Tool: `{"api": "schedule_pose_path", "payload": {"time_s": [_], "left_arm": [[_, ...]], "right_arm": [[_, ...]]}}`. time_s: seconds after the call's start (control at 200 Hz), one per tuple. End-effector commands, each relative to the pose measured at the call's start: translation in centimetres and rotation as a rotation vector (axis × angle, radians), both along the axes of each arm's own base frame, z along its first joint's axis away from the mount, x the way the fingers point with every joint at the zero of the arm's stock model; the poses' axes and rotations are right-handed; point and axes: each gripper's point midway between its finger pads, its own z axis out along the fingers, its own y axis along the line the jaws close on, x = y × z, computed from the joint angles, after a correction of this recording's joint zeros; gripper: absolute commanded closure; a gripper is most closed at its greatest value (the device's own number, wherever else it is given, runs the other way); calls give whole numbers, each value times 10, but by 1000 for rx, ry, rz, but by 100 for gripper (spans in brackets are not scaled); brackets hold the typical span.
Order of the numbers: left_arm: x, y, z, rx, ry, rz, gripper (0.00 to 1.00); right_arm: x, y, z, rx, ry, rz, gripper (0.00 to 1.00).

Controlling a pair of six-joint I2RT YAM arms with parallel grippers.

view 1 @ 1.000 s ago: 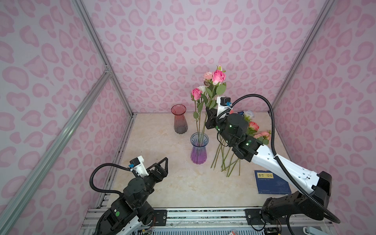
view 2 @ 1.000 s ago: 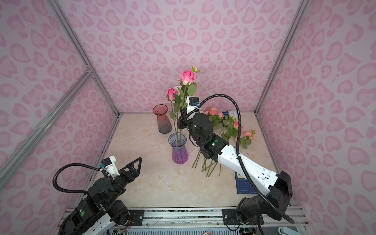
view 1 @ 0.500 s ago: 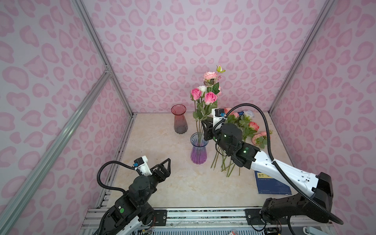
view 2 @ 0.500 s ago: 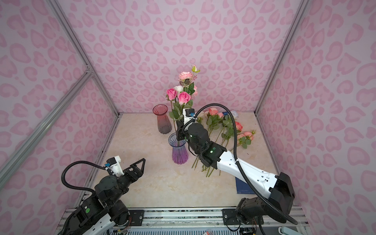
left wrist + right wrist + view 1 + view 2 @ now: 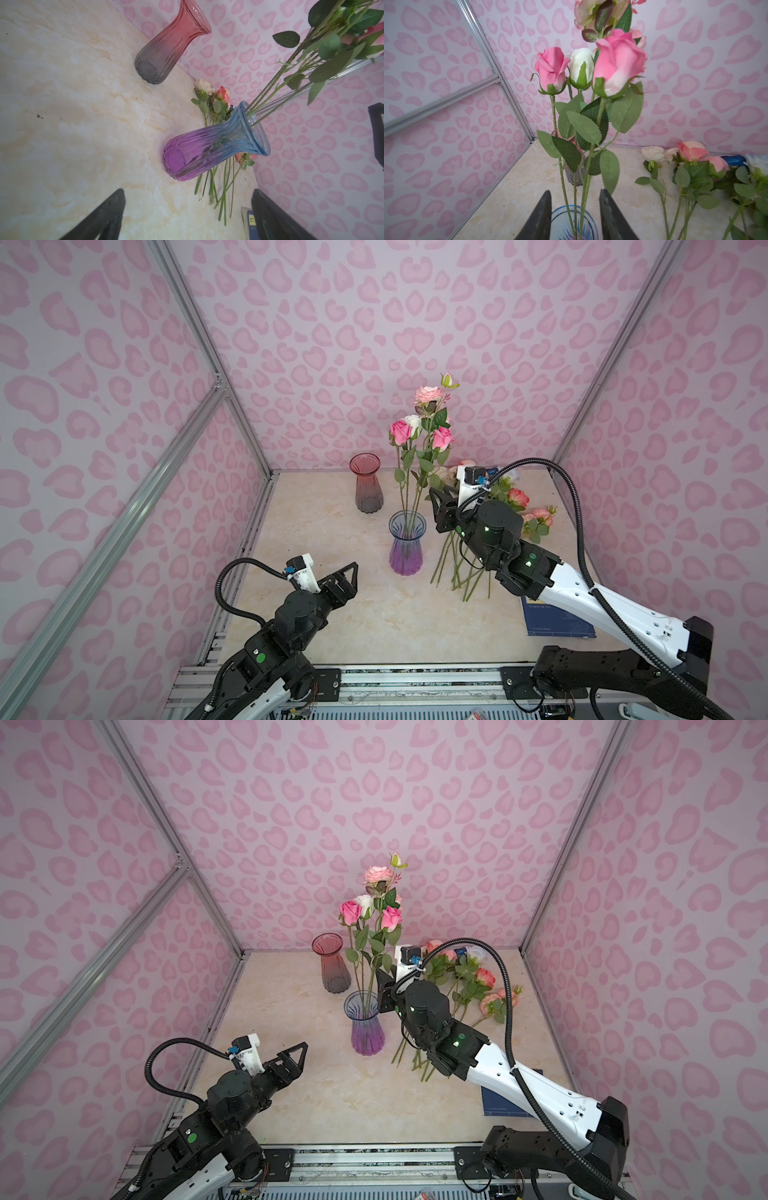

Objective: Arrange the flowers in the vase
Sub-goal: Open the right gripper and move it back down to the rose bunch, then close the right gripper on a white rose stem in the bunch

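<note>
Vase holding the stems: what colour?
Vase: blue rim fading to purple base; clearest in left wrist view.

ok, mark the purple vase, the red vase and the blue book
purple vase (image 5: 406,558): in a top view, lower body.
red vase (image 5: 367,493): in a top view, mid body.
blue book (image 5: 557,624): in a top view, bare cover near its front edge.

blue-to-purple ribbed glass vase (image 5: 407,543) upright, just below the right gripper (image 5: 575,192) tips. standing roses (image 5: 420,435) in it: two pink, one white, one taller pale pink bloom with a bud. stems near vertical, just beyond the parted jaws. loose roses (image 5: 478,986), coral and cream heads, lie flat beside the gripper, on the side away from the vase.
</note>
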Motion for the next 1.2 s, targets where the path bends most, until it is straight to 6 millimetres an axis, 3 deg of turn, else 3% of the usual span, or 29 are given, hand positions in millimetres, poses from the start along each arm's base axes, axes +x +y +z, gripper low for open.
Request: {"api": "schedule_pose_path", "payload": {"time_s": [0.0,0.2,0.335,0.445,0.595,0.765,0.94,1.195], "left_arm": [[3,-13,10,-24,-24,-49,4],[7,-41,-17,-44,63,-140,4],[6,-64,-44,-36,163,-221,4],[3,-85,-55,-18,212,-306,3],[0,-103,-64,18,253,-373,2],[1,-101,-64,54,244,-371,2],[4,-96,-60,83,221,-353,4],[4,-94,-61,104,217,-351,4]], "right_arm": [[10,-38,-33,-36,86,-116,60],[35,-134,-125,35,380,-308,63],[44,-169,-177,61,541,-378,64],[54,-176,-201,81,621,-387,66],[68,-201,-230,85,703,-486,63],[86,-216,-275,37,867,-476,60],[121,-209,-304,-45,979,-411,60],[160,-198,-297,-35,928,-411,69]]}}
